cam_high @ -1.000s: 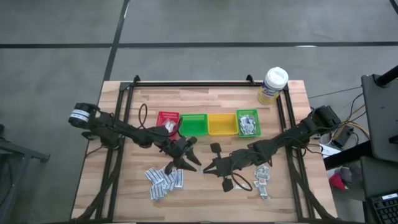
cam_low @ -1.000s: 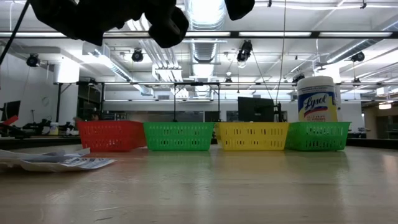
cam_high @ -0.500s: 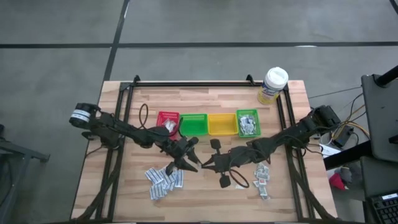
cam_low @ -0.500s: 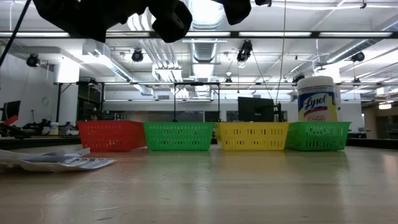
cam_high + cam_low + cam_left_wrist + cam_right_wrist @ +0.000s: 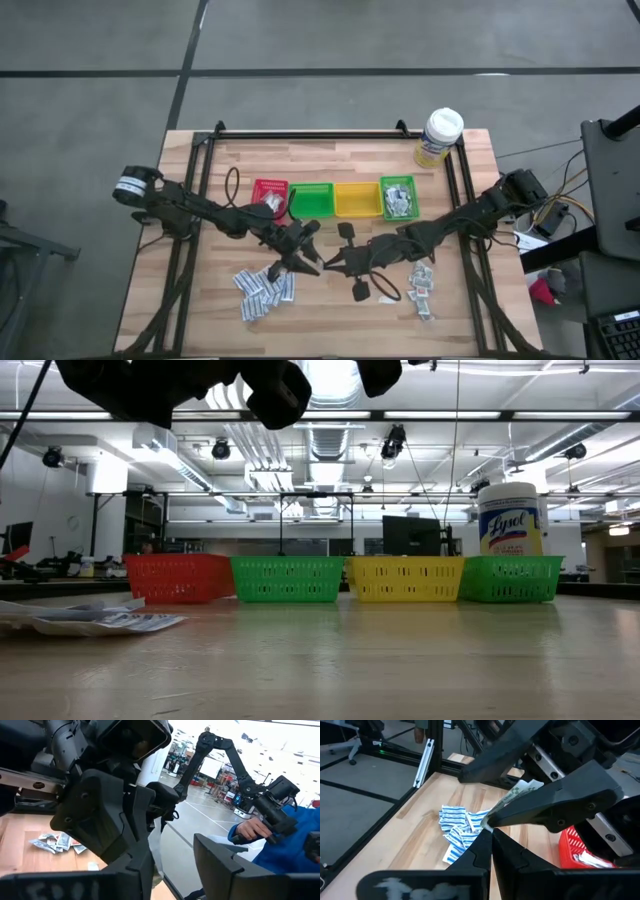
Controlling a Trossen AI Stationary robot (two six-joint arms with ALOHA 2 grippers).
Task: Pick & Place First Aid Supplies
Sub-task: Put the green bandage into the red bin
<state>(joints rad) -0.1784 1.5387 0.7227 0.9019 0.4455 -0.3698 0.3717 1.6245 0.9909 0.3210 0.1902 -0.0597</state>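
Observation:
Both grippers meet above the table's middle. My right gripper (image 5: pixel 489 834) is shut on a small pale green-white sachet (image 5: pixel 512 795). My left gripper (image 5: pixel 312 248) faces it, open, with one finger (image 5: pixel 495 755) on each side of that sachet. A pile of blue-white sachets (image 5: pixel 265 290) lies flat on the wood below the left gripper. A second pile (image 5: pixel 422 285) lies at the near right. Four small bins stand in a row behind: red (image 5: pixel 270 198), green (image 5: pixel 311 200), yellow (image 5: pixel 357 199) and green (image 5: pixel 398 197). My right gripper pinches the sachet's near end (image 5: pixel 489 823) between its two fingertips, which come at it about level from the table's right side. The sachet is lifted clear of the table and sticks out beyond the fingertips. My left gripper's lower finger (image 5: pixel 560 805) lies right along the sachet; I cannot tell whether it touches.
A yellow wipes tub with a white lid (image 5: pixel 437 137) stands at the far right corner. The red bin and the right green bin hold sachets. A black frame (image 5: pixel 300 132) edges the table. In the left wrist view a person's hand (image 5: pixel 250 827) holds a device beyond the table.

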